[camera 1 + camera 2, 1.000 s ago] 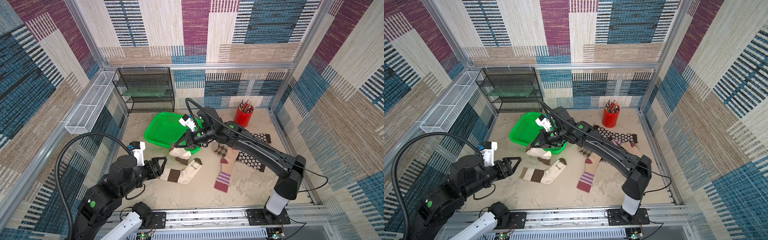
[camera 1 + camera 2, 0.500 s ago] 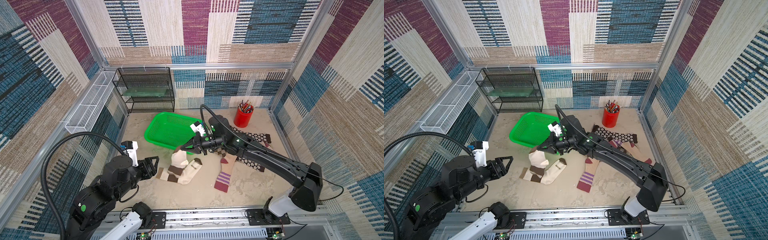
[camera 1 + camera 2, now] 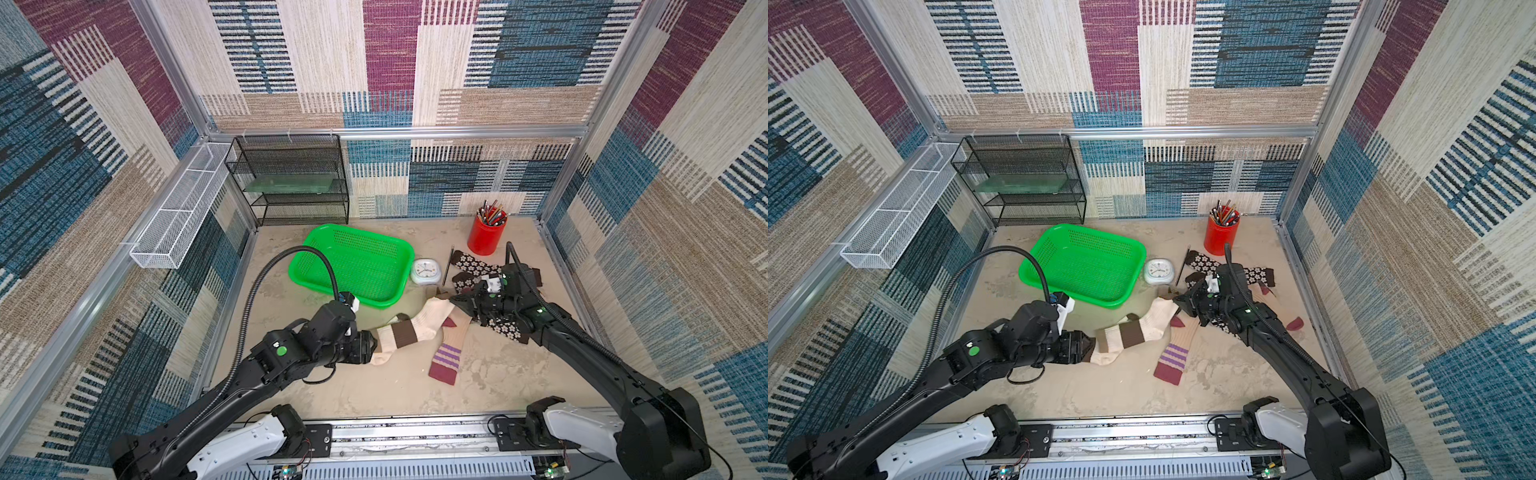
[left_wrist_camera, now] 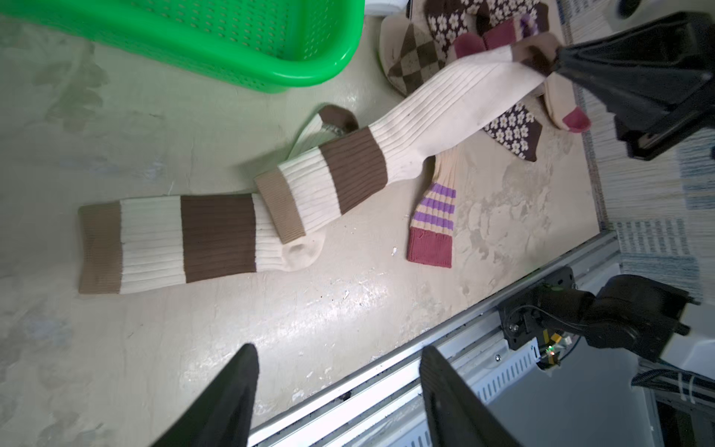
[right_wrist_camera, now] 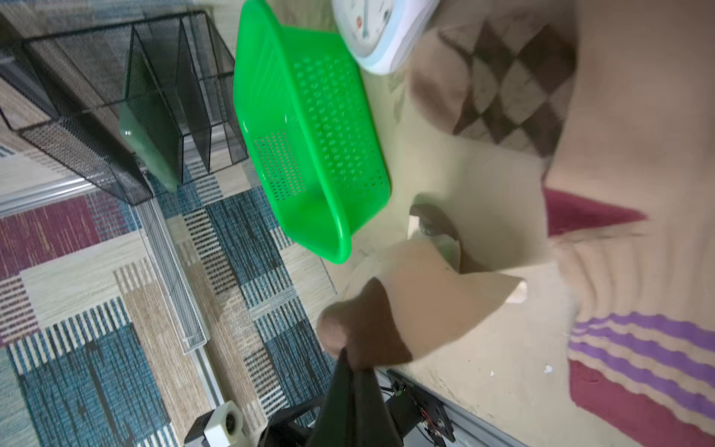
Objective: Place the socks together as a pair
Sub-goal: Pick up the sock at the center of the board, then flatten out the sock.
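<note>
- Left wrist view: two matching cream socks with brown blocks. The flat sock (image 4: 216, 244) lies bent at the heel on the table (image 4: 193, 348).
- The held sock (image 4: 445, 116) has its brown toe pinched in the right gripper (image 4: 555, 64). That toe end is raised and the leg sags down to the table.
- Its tan cuff is draped over the flat sock near the heel. The two touch but cross at an angle, so they are not lined up.
- Right wrist view: the dark fingers (image 5: 350, 383) are clenched on brown toe fabric, gripping the toe tip and not the whole foot.
- The left gripper (image 4: 336, 387) has its fingers (image 4: 232, 398) spread with nothing between them. In both top views it is raised above the flat sock's cuff end and hides much of that sock.
- Other socks: the tan sock (image 4: 435, 209) with the purple-striped cuff lies just beside the held sock, partly under it. The argyle sock (image 4: 414, 58) and a flower sock (image 4: 510, 131) are heaped below the right arm, near the green basket (image 3: 309, 257).
- Handling, my read: light, limp ribbed knit that will drape, stretch and fold, with no stiffness to push against. It looks likely to drag and bunch on the table rather than slide cleanly.
- Best hold is probably the toe or the cuff band, pinching both layers. A mid-leg grip would likely let both ends flop.
- Risk: a thin toe pinch could slip if the cuff snags on the flat sock, and dragging could pull the tan sock along.
- Progress: the pair is overlapping but crooked, and still needs laying parallel on top of each other.
</note>
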You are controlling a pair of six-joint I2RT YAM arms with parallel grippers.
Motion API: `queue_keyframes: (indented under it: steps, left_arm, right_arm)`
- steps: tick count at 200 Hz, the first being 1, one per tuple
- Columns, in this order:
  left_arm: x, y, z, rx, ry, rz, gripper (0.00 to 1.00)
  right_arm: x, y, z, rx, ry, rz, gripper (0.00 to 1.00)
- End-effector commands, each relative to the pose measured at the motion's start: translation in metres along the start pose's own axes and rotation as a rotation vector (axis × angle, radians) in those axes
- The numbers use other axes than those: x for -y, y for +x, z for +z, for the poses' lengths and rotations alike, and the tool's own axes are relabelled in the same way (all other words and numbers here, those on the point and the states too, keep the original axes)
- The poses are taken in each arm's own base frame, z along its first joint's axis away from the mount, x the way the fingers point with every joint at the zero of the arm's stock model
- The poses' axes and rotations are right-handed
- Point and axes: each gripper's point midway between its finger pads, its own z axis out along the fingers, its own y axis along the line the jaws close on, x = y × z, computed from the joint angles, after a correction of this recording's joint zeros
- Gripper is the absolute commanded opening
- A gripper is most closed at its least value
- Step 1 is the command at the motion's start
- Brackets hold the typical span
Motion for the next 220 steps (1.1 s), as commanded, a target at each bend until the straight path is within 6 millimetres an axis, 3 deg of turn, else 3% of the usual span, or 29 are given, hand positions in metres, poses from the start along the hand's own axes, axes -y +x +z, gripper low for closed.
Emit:
queue_keyframes:
  steps: [1, 24, 45, 101, 160, 220]
  left_arm:
    - [0.009, -0.009, 0.013, 0.048, 0.038, -0.048, 0.66]
    - [-0.001, -0.001, 0.033, 0.024, 0.002, -0.070, 0.66]
    - [0.014, -0.001, 0.059, -0.019, 0.048, -0.090, 0.61]
    - [0.023, 0.000, 0.114, -0.144, -0.024, -0.168, 0.46]
    - [-0.001, 0.025, 0.138, -0.263, -0.178, -0.253, 0.45]
    - [-0.010, 0.022, 0.161, -0.256, -0.237, -0.271, 0.46]
  right_arm:
    - [0.004, -0.017, 0.001, 0.034, 0.001, -0.049, 0.00]
    - [0.022, -0.024, 0.001, 0.029, 0.047, -0.041, 0.00]
    - [0.037, -0.032, 0.000, 0.039, 0.073, -0.031, 0.00]
    - [0.048, -0.042, 0.001, 0.029, 0.101, -0.043, 0.00]
    - [0.053, -0.049, -0.002, 0.019, 0.118, -0.056, 0.00]
    - [0.060, -0.054, -0.003, 0.011, 0.126, -0.048, 0.00]
